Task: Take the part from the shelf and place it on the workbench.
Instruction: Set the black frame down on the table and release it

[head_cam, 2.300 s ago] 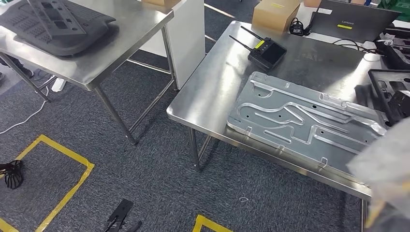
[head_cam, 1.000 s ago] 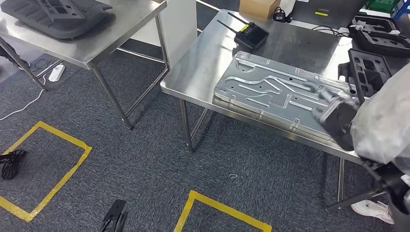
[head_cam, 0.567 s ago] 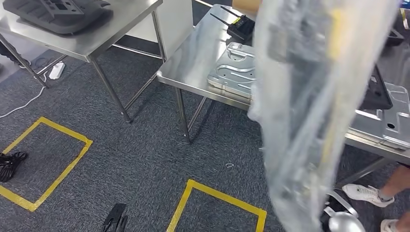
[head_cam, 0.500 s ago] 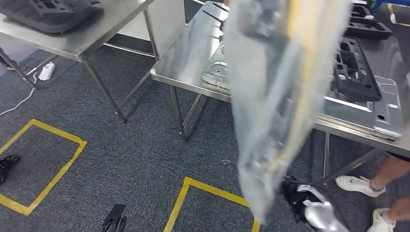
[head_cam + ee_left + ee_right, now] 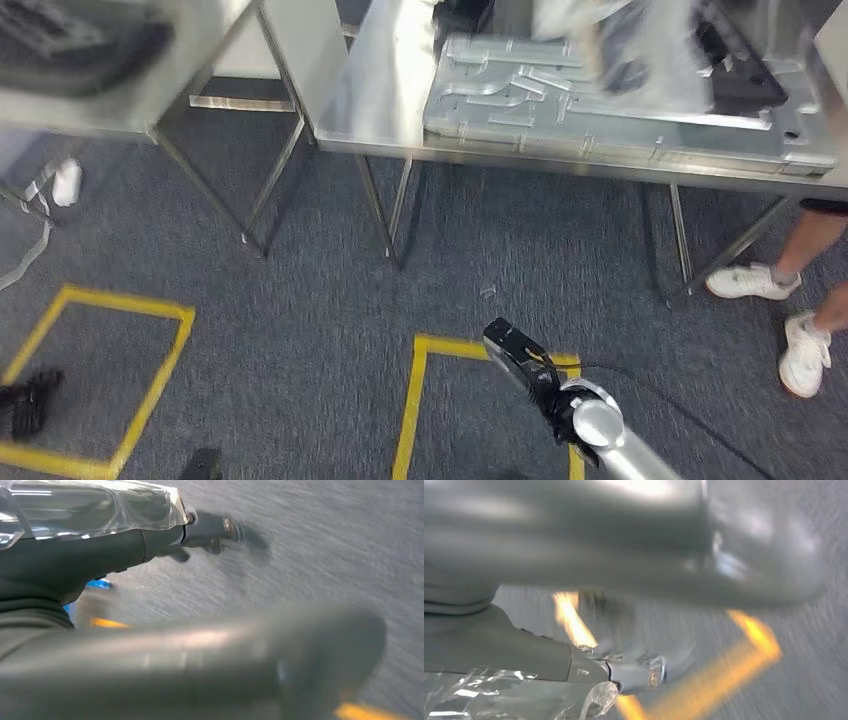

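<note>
- Two steel tables stand side by side on grey carpet: the workbench (image 5: 370, 90) ahead and a second table (image 5: 205, 45) to its left, carrying something dark and blurred.
- One big ribbed metal plate (image 5: 520, 100) lies flat on the workbench, reaching almost to its front edge.
- One black tray (image 5: 745, 85) sits on the plate's right end.
- The bagged part (image 5: 625, 40) is a pale smear over the far side of the plate. I cannot tell whether it rests there or is held.
- Yellow tape (image 5: 412, 400) marks squares on the carpet.
- A person's legs in white shoes (image 5: 745, 282) stand by the workbench's right end.
- The right hand (image 5: 518, 358) hangs low over the tape, dark and blurred. I cannot tell how its fingers lie.
- The left hand (image 5: 75, 555) is over carpet with clear film (image 5: 95, 507) along it, one finger stretched out. Whether it grasps anything I cannot tell.
</note>
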